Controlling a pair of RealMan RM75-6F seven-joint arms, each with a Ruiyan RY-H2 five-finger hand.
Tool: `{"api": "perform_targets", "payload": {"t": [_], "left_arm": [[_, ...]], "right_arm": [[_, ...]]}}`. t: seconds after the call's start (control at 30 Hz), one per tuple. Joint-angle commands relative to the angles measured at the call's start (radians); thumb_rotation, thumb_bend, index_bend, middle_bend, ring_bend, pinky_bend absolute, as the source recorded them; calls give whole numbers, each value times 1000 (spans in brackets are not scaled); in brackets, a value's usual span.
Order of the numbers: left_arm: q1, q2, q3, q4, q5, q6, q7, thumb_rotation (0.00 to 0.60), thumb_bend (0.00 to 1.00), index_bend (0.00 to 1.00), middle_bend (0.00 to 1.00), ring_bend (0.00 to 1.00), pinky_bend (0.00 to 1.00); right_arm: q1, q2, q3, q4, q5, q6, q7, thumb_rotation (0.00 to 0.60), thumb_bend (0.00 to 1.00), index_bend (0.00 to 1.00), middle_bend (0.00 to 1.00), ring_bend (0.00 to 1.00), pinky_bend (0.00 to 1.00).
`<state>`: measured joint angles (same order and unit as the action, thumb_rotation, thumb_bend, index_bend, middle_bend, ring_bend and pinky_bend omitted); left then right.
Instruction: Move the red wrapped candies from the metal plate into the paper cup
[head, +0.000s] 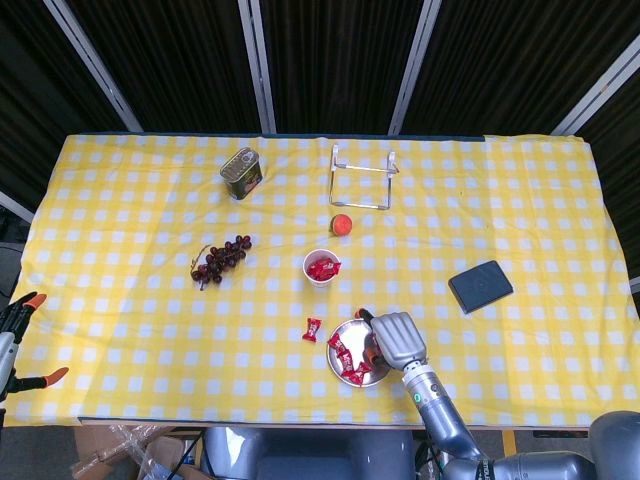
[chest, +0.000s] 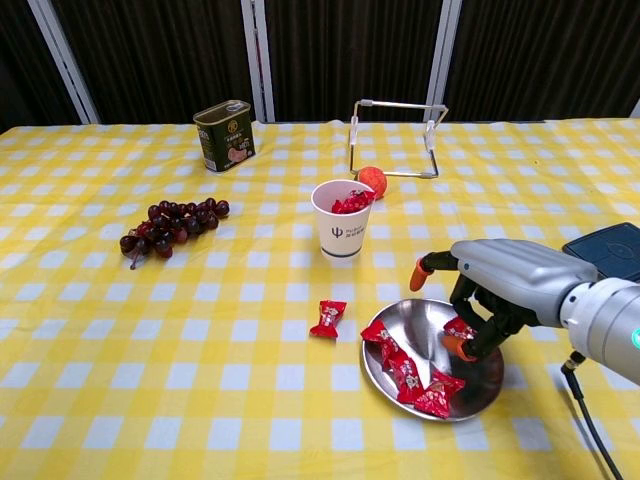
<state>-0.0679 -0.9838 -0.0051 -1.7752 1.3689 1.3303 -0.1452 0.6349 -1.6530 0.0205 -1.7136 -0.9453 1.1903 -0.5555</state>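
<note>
The metal plate (chest: 428, 330) lies near the table's front edge with several red wrapped candies (chest: 405, 370) in it. My right hand (chest: 500, 290) hovers low over the plate's right side. Its thumb reaches down onto one candy (chest: 457, 327) and its fingers stick out to the left. In the head view the right hand (head: 393, 340) covers the right half of the plate (head: 343, 366). The paper cup (chest: 341, 220) stands behind the plate with red candies inside. One candy (chest: 328, 317) lies loose on the cloth. My left hand (head: 15, 340) rests off the table's left edge, fingers apart.
A green tin (chest: 224, 135), a bunch of dark grapes (chest: 170, 225), a wire rack (chest: 395, 135) and a small orange fruit (chest: 372, 180) stand behind or left of the cup. A dark flat case (chest: 605, 250) lies to the right.
</note>
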Motion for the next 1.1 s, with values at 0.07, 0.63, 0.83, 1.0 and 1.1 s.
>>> {"api": "perform_targets", "payload": {"t": [0.07,0.63,0.83,1.0,1.1], "left_arm": [[0,0,-1,0,-2,-1,0,600,51,0,0,0,0],[-1,0,0,-2,-4,-4,2,600,51,0,0,0,0],[0,0,0,-3,-3,-1,2,600,51,0,0,0,0],[1,0,0,-3,-2,-1,3,600,52,0,0,0,0],[1,0,0,-3,-1,0,3,600,51,0,0,0,0]], "right_arm": [[-10,-13,7,24,6,-8,4,600,378,267,797,923,1000],[-34,-22,32,80,26,-41,7,600,371,344,797,923,1000],[-41,-15,42,78,19,-43,12,600,371,344,797,923,1000],[-48,-10,45,76,14,-45,18,600,374,344,796,923,1000],[-52,-9,47,76,12,-46,19,600,375,344,796,923,1000]]}}
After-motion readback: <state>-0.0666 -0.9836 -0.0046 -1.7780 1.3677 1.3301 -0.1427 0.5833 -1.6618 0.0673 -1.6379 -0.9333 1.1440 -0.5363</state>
